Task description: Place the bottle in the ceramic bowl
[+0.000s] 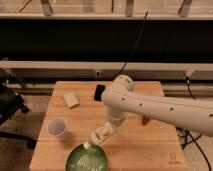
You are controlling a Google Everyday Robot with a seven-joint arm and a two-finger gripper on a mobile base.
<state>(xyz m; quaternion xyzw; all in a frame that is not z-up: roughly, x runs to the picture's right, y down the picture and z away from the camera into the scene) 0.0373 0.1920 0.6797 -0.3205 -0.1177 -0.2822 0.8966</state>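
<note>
The small white bottle (99, 135) is tilted, its capped end pointing down-left just over the far rim of the green ceramic bowl (88, 160). The bowl sits at the table's front edge, left of centre. My gripper (107, 129) hangs from the white arm that comes in from the right. It is shut on the bottle's upper end and holds it above the table.
A whitish cup (57, 128) stands left of the bowl. A pale rectangular block (71, 100) lies at the back left. A black object (99, 92) sits behind the arm. A red item (146, 120) shows under the arm at the right. The wooden table (145, 150) has cables to its right.
</note>
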